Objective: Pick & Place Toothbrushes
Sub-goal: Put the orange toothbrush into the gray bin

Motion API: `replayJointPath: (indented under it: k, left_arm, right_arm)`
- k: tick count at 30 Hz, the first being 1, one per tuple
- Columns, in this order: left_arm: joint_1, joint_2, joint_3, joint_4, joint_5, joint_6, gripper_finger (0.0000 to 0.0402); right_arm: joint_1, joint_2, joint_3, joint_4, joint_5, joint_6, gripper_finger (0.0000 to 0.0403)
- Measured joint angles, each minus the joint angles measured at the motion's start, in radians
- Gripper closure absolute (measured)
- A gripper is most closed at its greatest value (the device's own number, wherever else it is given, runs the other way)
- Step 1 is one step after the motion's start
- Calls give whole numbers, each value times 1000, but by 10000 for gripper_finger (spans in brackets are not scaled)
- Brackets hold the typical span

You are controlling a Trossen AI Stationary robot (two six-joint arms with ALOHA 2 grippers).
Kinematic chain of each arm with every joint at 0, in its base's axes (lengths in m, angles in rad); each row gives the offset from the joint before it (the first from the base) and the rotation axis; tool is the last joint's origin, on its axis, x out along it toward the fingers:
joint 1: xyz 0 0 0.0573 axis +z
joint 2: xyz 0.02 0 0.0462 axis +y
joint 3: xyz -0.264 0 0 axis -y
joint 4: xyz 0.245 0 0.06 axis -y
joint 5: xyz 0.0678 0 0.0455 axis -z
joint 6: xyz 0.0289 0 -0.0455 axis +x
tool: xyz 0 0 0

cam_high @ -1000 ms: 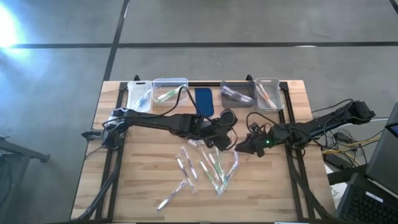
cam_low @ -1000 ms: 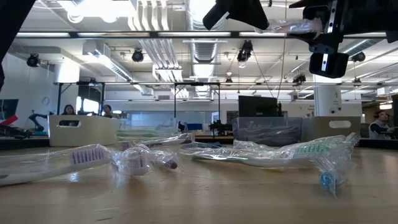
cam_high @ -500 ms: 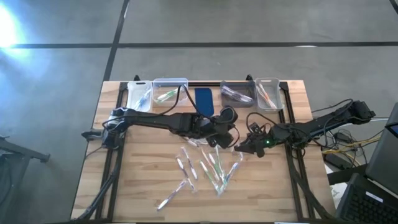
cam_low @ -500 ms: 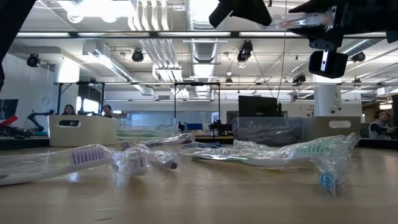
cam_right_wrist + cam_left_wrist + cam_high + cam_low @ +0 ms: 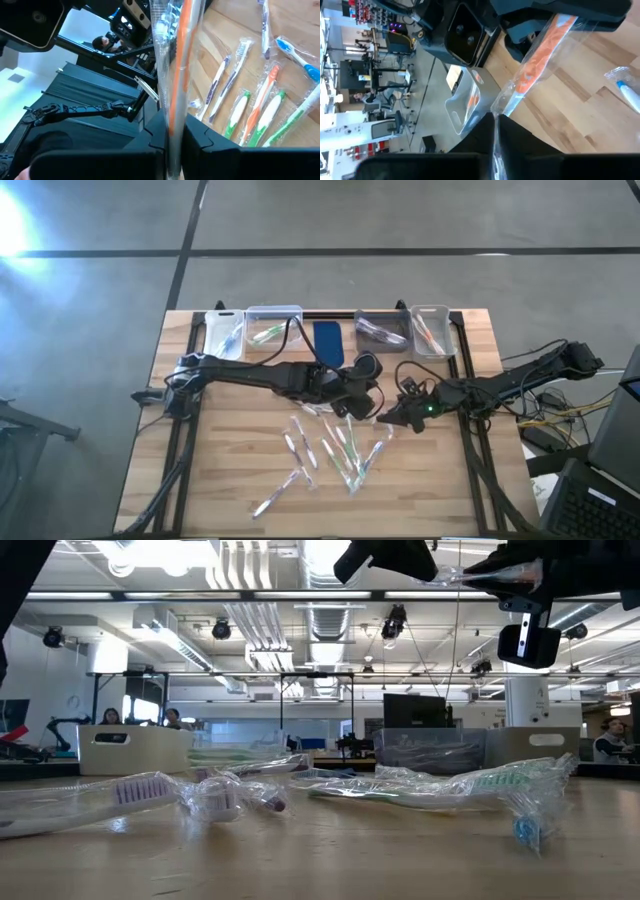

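Note:
An orange toothbrush in a clear wrapper (image 5: 487,576) hangs high above the table, spanning the gap between my two grippers. My left gripper (image 5: 494,129) is shut on one end of it, and my right gripper (image 5: 173,136) on the other. In the high view they meet over the table's middle, the left gripper (image 5: 362,402) just left of the right gripper (image 5: 386,416). Several more wrapped toothbrushes (image 5: 338,450) lie flat and loose on the wood below, toward the near edge. My left gripper pinches the clear wrapper's end (image 5: 497,111) between its two fingers; the orange brush runs on from there toward the other gripper. The toothbrush is lifted clear of the table, about level. My right gripper pinches the toothbrush's other end (image 5: 173,120), wrapper and orange handle together, between its two fingers. The brush runs straight out ahead of the fingers, roughly in line with them, clear of the table.
Along the far edge stand several bins: a white one (image 5: 225,332), a clear one (image 5: 273,323), a grey one (image 5: 380,328) and another clear one (image 5: 430,328), each holding toothbrushes. A dark blue pad (image 5: 328,340) lies between them. Bare wood shows at the near left.
My right gripper has shut on the free end of the orange toothbrush that my left gripper holds up. Both arms have kept their place, and the toothbrush has stayed level above the table.

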Motion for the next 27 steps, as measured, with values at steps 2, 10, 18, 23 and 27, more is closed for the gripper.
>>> replayJointPath:
  k: [2,10,18,23,27]
  left_arm:
    - [-1,0,0,0,26,-2,356]
    - [-8,-14,0,-75,37,-191,256]
    - [13,-155,-15,-287,122,-674,197]
    - [19,-257,-114,-285,118,-821,199]
    - [20,-345,-214,-261,118,-896,203]
  right_arm:
    - [0,0,0,1,-1,0,387]
    - [-7,-7,20,-38,0,-2,387]
    - [-153,-63,220,-597,0,-141,388]
    - [-338,-59,465,-1083,3,-348,388]
    - [-517,-22,643,-1366,4,-488,388]
